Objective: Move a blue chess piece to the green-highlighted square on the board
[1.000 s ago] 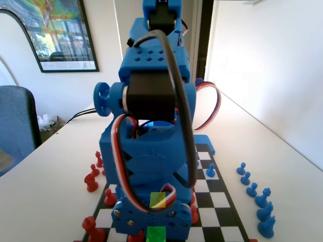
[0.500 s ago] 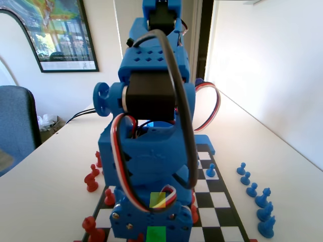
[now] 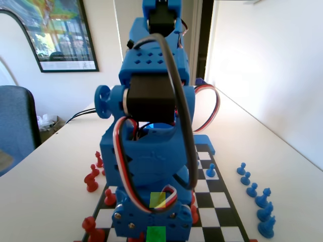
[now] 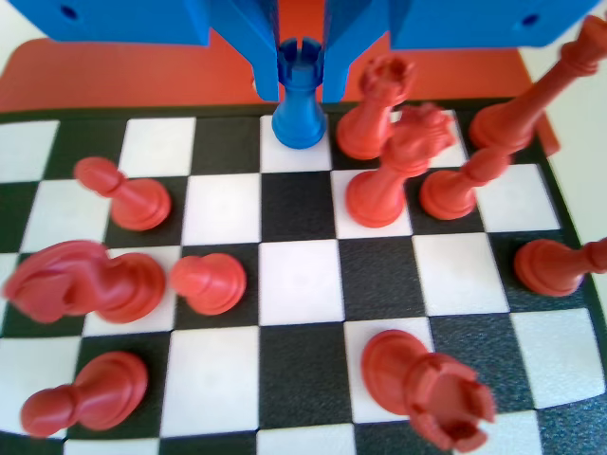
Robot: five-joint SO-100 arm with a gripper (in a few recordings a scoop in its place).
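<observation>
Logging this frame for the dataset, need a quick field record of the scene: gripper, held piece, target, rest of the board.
gripper: low over the board, jaws against both sides of the piece's head
blue chess piece: notched, castle-like top, upright, base on a white square
green-highlighted square: near edge of the fixed view, below the arm
board: black and white squares
red pieces: crowd around the blue one, wrist view
blue pawns: row off the board, right in the fixed view
</observation>
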